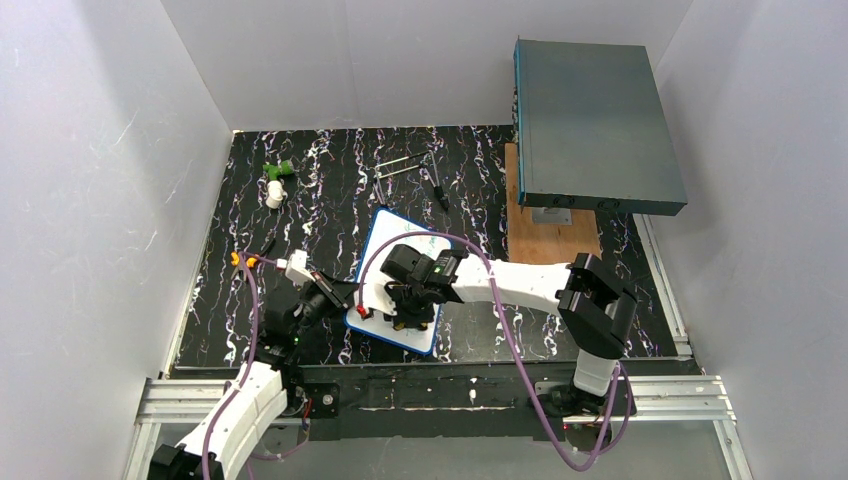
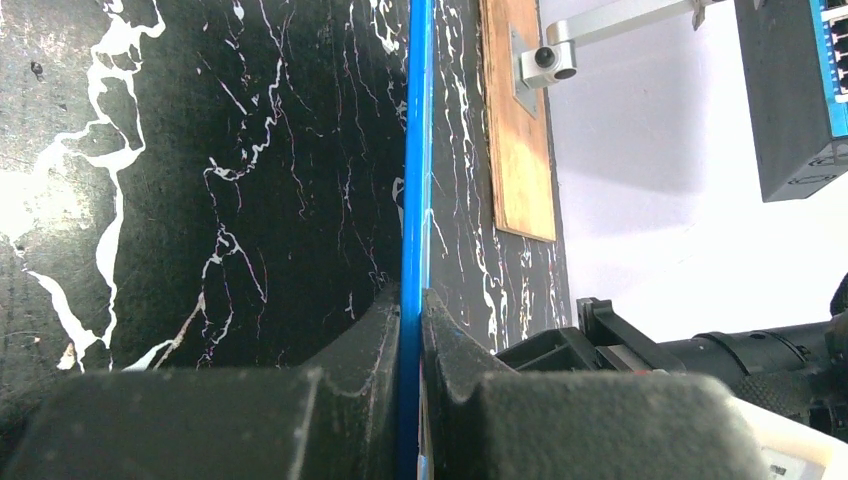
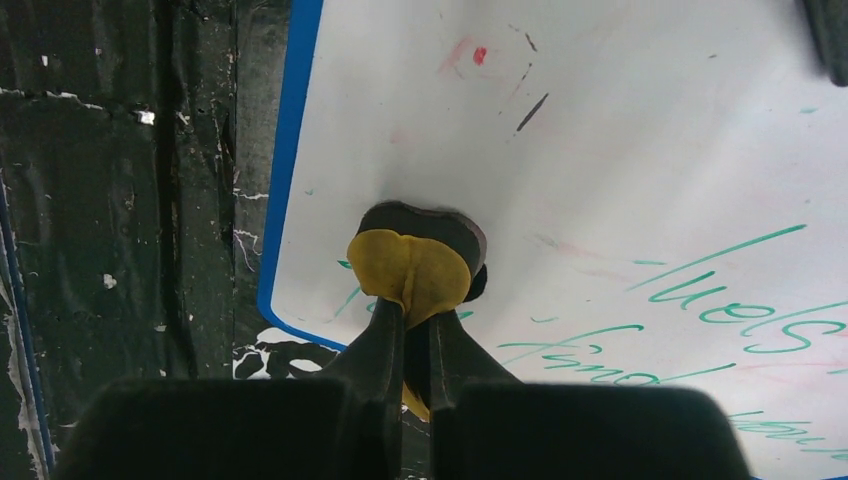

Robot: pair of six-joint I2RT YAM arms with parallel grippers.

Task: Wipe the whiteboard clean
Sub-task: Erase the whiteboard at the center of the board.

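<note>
From above, the whiteboard [image 1: 393,235] is seen with its left side held up off the black table [image 1: 300,200], its long axis running away from the bases with a slight tilt. Its left rim is pinched by the left gripper [image 1: 347,297], and the right gripper [image 1: 408,312] is poised over its near end.

In the left wrist view, the jaws are shut on the blue frame [image 2: 415,150].

In the right wrist view, a yellow eraser [image 3: 408,268] is clamped and pressed to the board. Green writing [image 3: 720,300] is found to its right, so a stroke that way is judged needed
</note>
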